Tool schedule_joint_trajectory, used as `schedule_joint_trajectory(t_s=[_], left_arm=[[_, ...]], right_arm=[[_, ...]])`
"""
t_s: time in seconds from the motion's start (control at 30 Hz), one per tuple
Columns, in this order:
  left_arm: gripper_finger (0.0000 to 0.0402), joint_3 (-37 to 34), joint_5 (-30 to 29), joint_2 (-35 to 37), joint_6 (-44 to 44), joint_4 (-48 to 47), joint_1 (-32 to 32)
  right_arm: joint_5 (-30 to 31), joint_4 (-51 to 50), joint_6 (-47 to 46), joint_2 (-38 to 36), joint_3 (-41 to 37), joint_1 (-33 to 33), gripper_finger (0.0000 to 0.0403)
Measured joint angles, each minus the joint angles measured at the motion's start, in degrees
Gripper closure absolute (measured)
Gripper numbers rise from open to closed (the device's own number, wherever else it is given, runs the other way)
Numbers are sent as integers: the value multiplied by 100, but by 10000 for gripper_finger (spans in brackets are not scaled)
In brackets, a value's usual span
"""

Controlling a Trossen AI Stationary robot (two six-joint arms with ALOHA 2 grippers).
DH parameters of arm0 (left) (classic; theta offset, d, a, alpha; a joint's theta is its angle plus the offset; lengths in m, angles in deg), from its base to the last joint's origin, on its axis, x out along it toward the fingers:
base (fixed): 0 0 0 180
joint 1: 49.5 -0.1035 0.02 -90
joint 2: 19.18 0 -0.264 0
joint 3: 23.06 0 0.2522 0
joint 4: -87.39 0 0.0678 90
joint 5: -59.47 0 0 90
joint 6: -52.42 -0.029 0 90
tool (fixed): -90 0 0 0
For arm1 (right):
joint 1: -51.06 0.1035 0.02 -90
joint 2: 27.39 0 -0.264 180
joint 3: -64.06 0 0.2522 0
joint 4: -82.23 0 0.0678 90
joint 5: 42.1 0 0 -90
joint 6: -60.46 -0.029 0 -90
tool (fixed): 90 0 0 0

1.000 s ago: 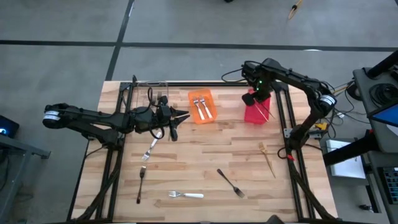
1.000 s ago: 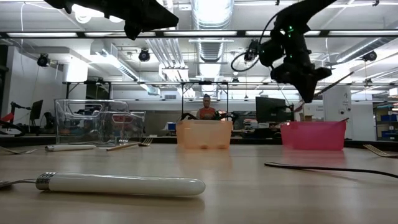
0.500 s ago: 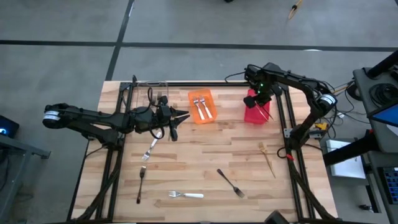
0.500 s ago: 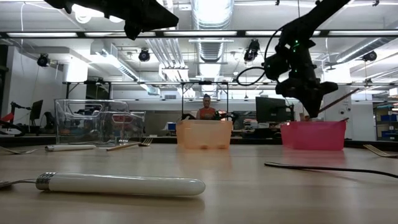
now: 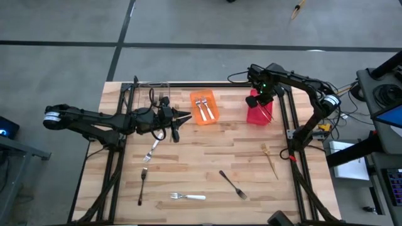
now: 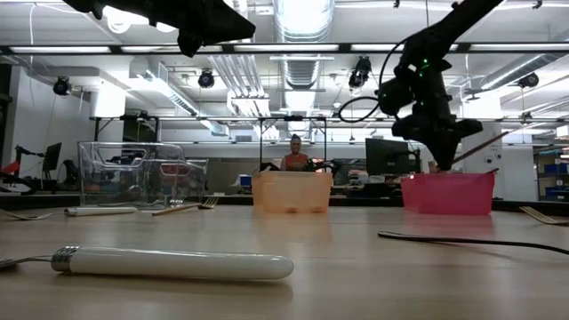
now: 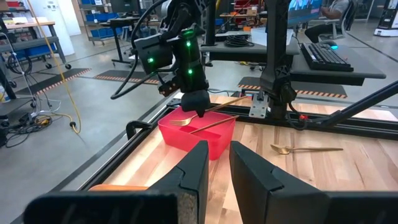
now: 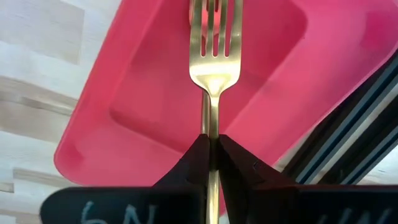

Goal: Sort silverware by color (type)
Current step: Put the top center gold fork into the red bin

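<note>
Above glossy red bin (image 8: 155, 106), slim gold fork (image 8: 213, 68)

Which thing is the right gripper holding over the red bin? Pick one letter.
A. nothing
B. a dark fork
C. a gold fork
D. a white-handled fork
C: the right gripper has its jaws shut on the neck of a gold fork, tines out over the red bin.
</note>
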Motion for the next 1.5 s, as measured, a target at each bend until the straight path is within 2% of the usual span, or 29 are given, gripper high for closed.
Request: schedule_joint_trajectory(t_s=[0.7,1.5], left_arm=[[353,0,0,0,0,2,0],[353,0,0,0,0,2,0]], right_arm=[[-1,991,17,7,-699,-2,390],[1,1446,-2,7,-718,-2,390]])
